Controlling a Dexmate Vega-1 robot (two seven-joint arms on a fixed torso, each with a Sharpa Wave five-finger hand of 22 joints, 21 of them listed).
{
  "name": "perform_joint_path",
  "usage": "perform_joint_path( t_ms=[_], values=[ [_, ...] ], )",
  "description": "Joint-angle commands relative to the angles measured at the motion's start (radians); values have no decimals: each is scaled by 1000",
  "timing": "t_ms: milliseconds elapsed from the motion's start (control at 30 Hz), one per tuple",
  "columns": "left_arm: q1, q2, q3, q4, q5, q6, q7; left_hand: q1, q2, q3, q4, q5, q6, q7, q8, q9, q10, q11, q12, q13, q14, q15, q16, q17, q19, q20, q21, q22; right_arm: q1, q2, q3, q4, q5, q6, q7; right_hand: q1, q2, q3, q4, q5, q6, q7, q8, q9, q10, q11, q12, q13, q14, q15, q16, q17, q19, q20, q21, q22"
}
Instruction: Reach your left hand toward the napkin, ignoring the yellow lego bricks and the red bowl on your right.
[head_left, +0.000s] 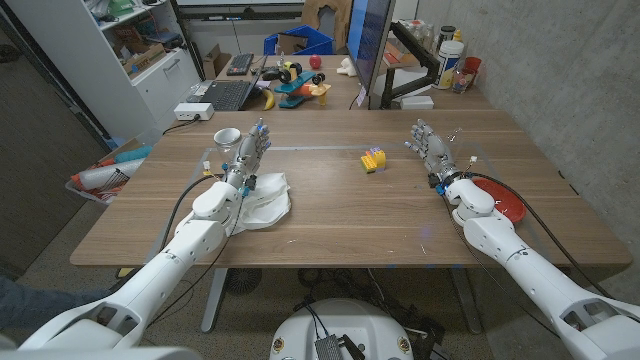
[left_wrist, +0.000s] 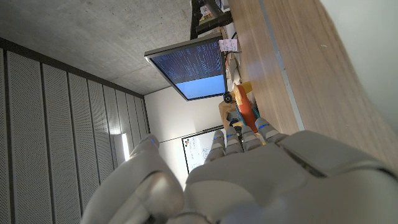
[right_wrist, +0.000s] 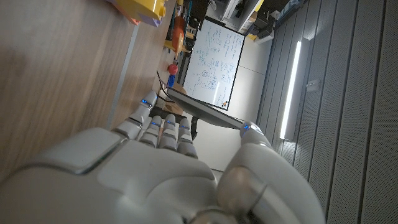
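A crumpled white napkin lies on the wooden table at the left. My left hand stands over the napkin's far left part, fingers straight and apart, pointing away from me and holding nothing; it does not touch the cloth. The palm of that hand shows in the left wrist view. The yellow lego bricks sit near the table's middle. A red bowl rests at the right, partly hidden by my right forearm. My right hand is open, fingers extended, beside the bowl, its palm showing in its wrist view.
A small white cup stands just to the left of my left hand's fingers. A monitor on a black arm rises at the table's far edge, with a laptop and toys behind. A seam strip crosses the far tabletop.
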Motion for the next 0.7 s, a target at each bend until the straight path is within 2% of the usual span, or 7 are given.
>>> perform_joint_path(
  t_ms=[33,367,700],
  values=[
    [43,-98,-131,-35,123,77,-67,12,4,7,-3,3,1,5,4,3,-5,-1,6,-1,-11,-1,7,3,-9,2,2,2,-30,75,98,-15,-86,-50,45,9,1,6,0,5,10,-1,6,1,1,7,3,3,3,7,5,0,9,-1,0,2],
    [72,-163,-205,-75,202,95,-112,13,6,8,-6,2,2,5,3,3,-3,0,7,-8,-8,4,8,3,-9,2,-4,2,-37,111,148,-17,-131,-72,78,8,2,6,-1,6,10,-3,6,-1,1,9,1,4,4,7,4,-4,10,-1,-6,2],
    [98,-191,-246,-119,246,110,-141,14,9,8,-8,1,3,6,3,3,1,2,8,-15,-4,5,8,3,-9,4,-10,2,-34,134,170,-5,-155,-79,98,7,3,5,-2,8,11,-4,6,-2,1,7,-1,4,5,7,4,-8,13,1,-14,2]
  ],
)
